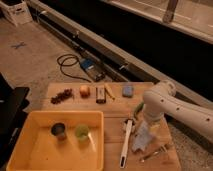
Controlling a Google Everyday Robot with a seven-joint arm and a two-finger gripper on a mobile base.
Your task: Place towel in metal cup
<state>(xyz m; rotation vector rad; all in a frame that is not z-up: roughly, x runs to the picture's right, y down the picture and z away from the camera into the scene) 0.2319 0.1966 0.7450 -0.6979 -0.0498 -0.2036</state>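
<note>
The gripper [148,126] is hanging with its jaws spread wide, directly over the towel [141,142]. The towel is lying crumpled on the wooden table [116,112], right of the yellow tray [55,114] that is holding the metal cup [59,131] and the green cup [81,132]. A cable [67,63] is trailing across the concrete floor [35,60] behind.

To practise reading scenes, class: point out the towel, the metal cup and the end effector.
towel [140,142]: camera view, middle of the cloth
metal cup [59,131]: camera view, dark side wall, inside the yellow tray [40,151]
end effector [148,128]: camera view, its tip, at the towel's upper edge
</note>
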